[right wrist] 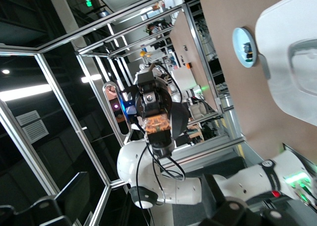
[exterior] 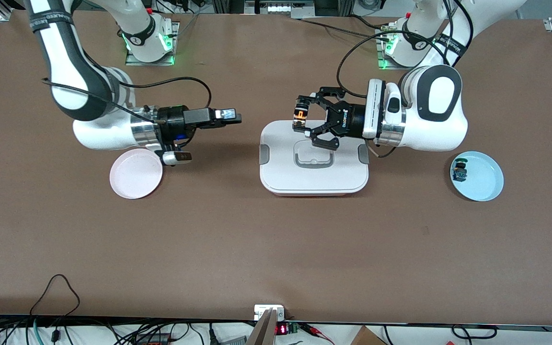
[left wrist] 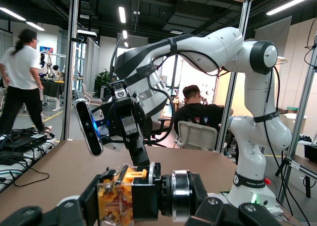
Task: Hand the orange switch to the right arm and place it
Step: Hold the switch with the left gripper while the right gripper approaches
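Orange switch [exterior: 300, 115] held up in the left claw [exterior: 304, 120], facing the right arm [exterior: 89, 100].

I see the left claw clamped on the switch over the white lidded box's [exterior: 314, 165] edge nearest the arm bases. My right claw [exterior: 230, 116] points toward it, its fingers spread wide and empty, over bare counter [exterior: 276, 249] between the pink plate [exterior: 136, 173] and the box. A blue plate [exterior: 477, 176] at the left arm's end carries a green-capped part [exterior: 459, 171].

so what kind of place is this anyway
Most likely a robotics lab or workshop: two arms bolted to a brown table, aluminium framing around the cell, loose cables at the table's edge, and people at desks in an open, strip-lit hall.
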Controlling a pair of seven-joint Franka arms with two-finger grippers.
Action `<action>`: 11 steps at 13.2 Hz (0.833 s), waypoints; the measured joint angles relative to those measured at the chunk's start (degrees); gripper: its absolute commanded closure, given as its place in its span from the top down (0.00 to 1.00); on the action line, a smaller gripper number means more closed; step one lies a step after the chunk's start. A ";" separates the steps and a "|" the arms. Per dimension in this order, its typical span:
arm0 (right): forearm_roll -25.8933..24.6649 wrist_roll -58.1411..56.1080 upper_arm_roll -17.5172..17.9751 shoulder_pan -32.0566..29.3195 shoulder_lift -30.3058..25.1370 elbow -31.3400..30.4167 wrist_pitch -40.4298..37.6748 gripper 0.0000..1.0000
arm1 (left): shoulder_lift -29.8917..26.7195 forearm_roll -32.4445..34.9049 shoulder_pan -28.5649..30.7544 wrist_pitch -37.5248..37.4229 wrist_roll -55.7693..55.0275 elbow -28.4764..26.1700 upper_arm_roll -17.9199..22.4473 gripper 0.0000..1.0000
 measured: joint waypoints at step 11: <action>12.49 -1.86 0.03 11.15 1.05 0.62 13.56 1.00 | 0.00 -0.23 0.01 0.00 0.00 0.00 -0.01 0.00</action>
